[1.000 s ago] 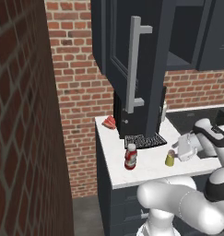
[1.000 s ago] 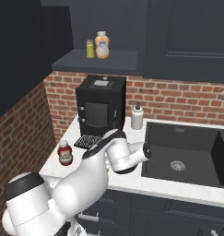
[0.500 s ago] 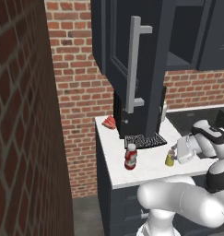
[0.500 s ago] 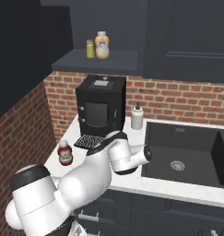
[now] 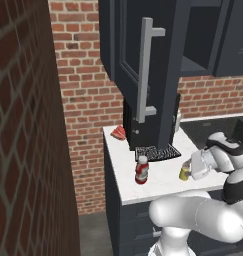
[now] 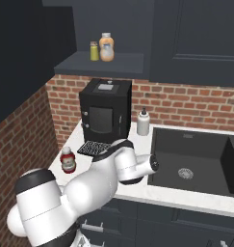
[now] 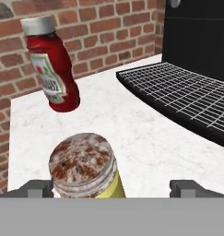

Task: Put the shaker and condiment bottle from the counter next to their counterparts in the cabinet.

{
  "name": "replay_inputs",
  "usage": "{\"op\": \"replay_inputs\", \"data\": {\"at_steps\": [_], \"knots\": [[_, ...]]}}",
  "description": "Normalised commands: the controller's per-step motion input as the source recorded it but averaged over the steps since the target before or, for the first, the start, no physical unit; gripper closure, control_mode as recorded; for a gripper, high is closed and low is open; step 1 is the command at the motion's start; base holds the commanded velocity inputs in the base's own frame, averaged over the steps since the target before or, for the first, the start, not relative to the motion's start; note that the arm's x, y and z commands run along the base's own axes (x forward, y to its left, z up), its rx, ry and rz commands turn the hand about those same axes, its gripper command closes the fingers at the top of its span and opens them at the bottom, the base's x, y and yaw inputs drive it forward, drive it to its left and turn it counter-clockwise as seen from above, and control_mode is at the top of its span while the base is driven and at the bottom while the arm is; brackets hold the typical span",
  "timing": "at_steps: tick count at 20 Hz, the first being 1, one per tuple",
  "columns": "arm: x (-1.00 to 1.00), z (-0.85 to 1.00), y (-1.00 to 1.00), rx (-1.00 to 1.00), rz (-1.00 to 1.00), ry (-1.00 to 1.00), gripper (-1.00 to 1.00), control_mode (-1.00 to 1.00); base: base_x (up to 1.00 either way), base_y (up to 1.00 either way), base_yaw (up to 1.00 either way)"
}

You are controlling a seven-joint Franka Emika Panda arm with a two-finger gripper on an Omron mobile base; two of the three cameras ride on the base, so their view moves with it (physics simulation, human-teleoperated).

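The shaker [image 7: 84, 165], yellow-green with a speckled silvery top, stands on the white counter [image 7: 141, 143] between my open gripper's [image 7: 113, 189] two fingertips [image 7: 39, 188], closer to the left one and touching neither. In the left base view my gripper [image 5: 190, 169] is level with the shaker [image 5: 184, 171] at its right side. The red condiment bottle [image 7: 51, 64] with a white cap stands apart, beyond the shaker, and is also seen on the counter [image 5: 141, 170] [image 6: 67, 159]. The cabinet door [image 5: 143, 70] with its grey bar handle hangs open above.
A black coffee machine [image 6: 105, 113] with a grated drip tray [image 7: 187, 99] stands against the brick wall. A white bottle [image 6: 143, 122] and a dark sink [image 6: 195, 159] lie to its right. The shelf [image 6: 123, 61] holds a small shaker [image 6: 94, 50] and a jar [image 6: 107, 47]. A flat red wedge [image 5: 119, 132] lies at the back left.
My hand has dropped slightly and come closer to the shaker, and the arm's elbow has swung. The shaker and the red bottle have stayed put.
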Motion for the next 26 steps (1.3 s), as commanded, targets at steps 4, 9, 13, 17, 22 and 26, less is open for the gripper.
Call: {"op": "replay_inputs", "data": {"at_steps": [4, 9, 13, 17, 22, 26], "knots": [[0.0, -0.22, 0.12, 0.0, 0.0, 0.0, -1.0, -1.0, 0.0, 0.0, 0.0], [0.0, -0.24, 0.14, 0.0, 0.0, 0.01, -1.0, -1.0, 0.0, 0.0, 0.0], [0.0, -0.21, 0.04, 0.0, 0.0, 0.0, 1.0, -1.0, 0.0, 0.0, 0.0], [0.0, 0.0, 0.0, 0.0, 0.0, 0.0, 1.0, -1.0, 0.0, 0.0, 0.0], [-0.02, 0.04, 0.0, 0.0, 0.0, 0.0, 1.0, -1.0, 0.0, 0.0, 0.0], [-0.03, 0.33, 0.02, 0.04, 0.0, 0.0, 1.0, -1.0, 0.0, 0.0, 0.0]]}}
